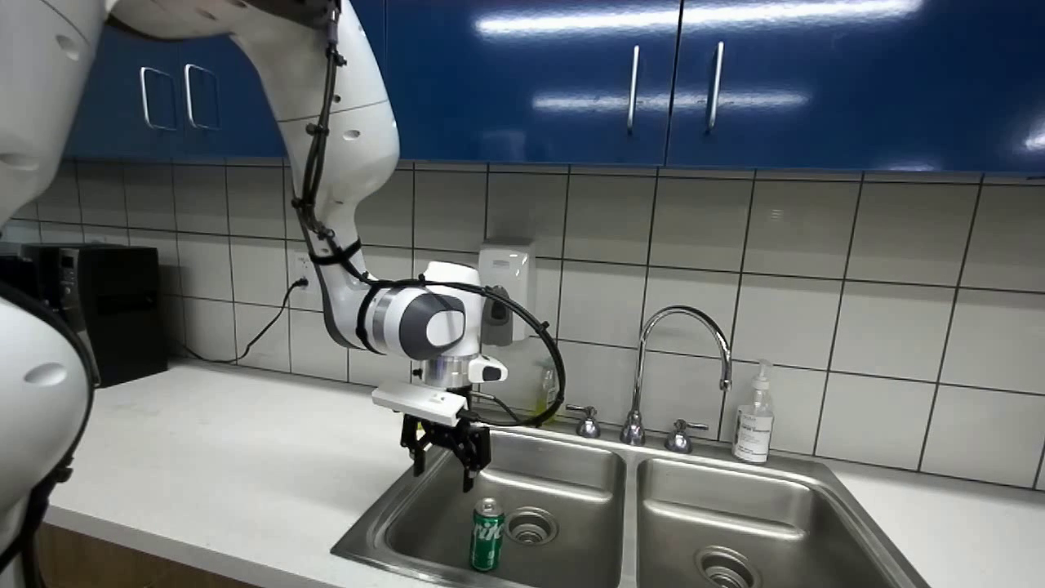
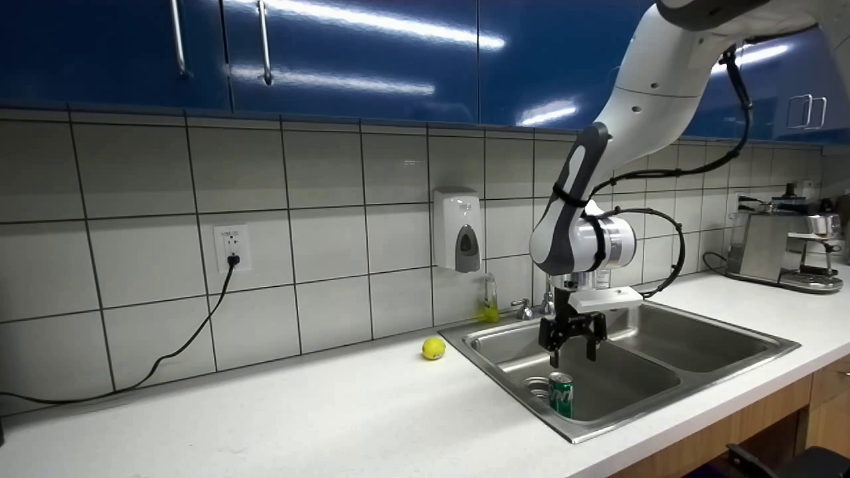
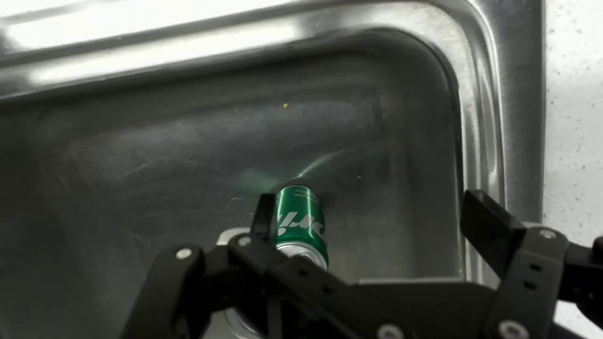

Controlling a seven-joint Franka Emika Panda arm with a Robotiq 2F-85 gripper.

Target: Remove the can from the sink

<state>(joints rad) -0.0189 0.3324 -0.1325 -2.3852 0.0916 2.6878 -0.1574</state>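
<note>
White countertop (image 2: pixel 299 411): inset sink (image 1: pixel 363 535), yellow object (image 2: pixel 433 348), black machine (image 1: pixel 122 314), coffee machine (image 2: pixel 764 245)

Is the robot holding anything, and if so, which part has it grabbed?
Nothing is held. The gripper is open, and the green can stands lower down in the sink, with a gap between them in both exterior views.

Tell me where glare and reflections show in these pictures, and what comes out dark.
Both exterior views: long bright reflections streak the glossy blue cabinets; wrist view: near-white glare runs along the upper-left edge of the sink, whose floor looks dim, with a faint green reflection by the can; also there, the claw comes out nearly black.
</note>
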